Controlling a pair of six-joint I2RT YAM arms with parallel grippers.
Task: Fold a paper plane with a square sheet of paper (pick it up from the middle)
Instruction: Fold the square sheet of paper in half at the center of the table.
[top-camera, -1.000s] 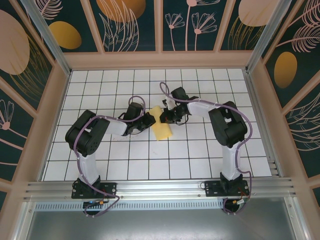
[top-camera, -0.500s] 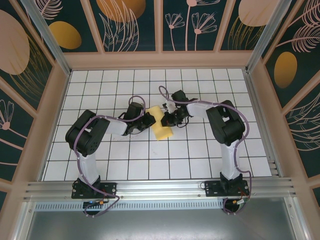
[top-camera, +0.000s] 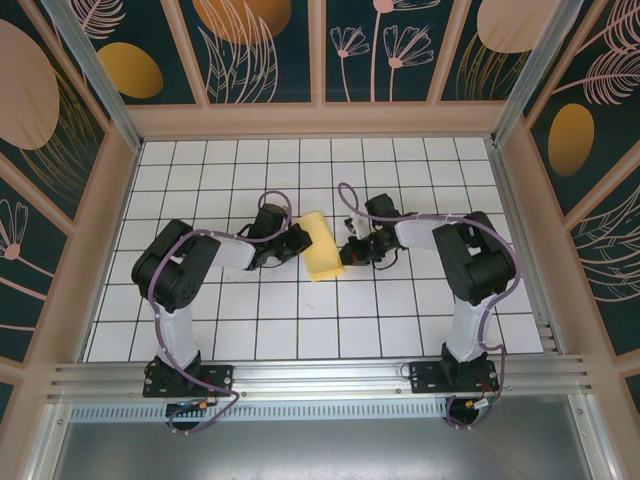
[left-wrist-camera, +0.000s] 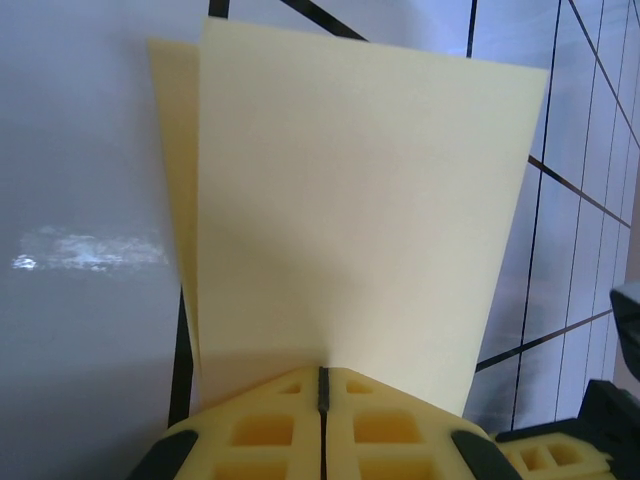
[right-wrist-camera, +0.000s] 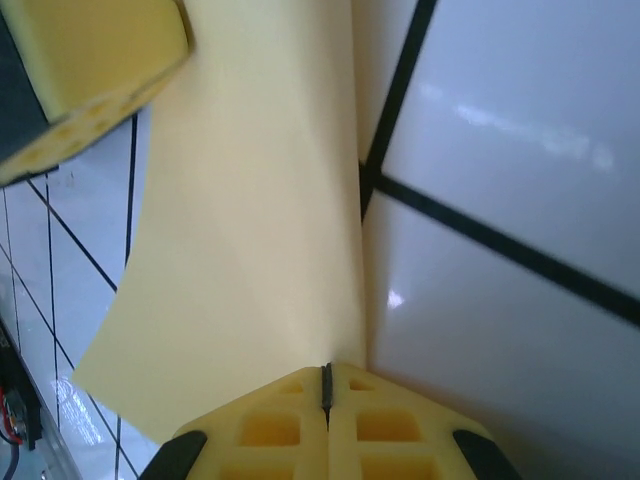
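- While the left claw (top-camera: 296, 243) stayed put, the right claw (top-camera: 351, 253) swung out to its own right and back toward the arm bases over the last second.
- Square sheet of paper (top-camera: 322, 248) sat between the two claws, touching both. It looked much the same shape as a second earlier.
- Left claw was clenched on the sheet. Left wrist view showed fingers (left-wrist-camera: 305, 395) pressed together, two paper layers fanning out ahead of the tips, so it was already doubled over.
- Right claw was likewise shut, but sliding along the opposite edge. Right wrist view showed paper running straight up to its closed tips.
- Sheet lay low over the white gridded surface (top-camera: 400, 310); couldn't tell if it touched.
- Judgement: the right claw's slide probably pressed the doubled sheet to set the centre crease. No dart shape was there yet, so the task was at an early stage.
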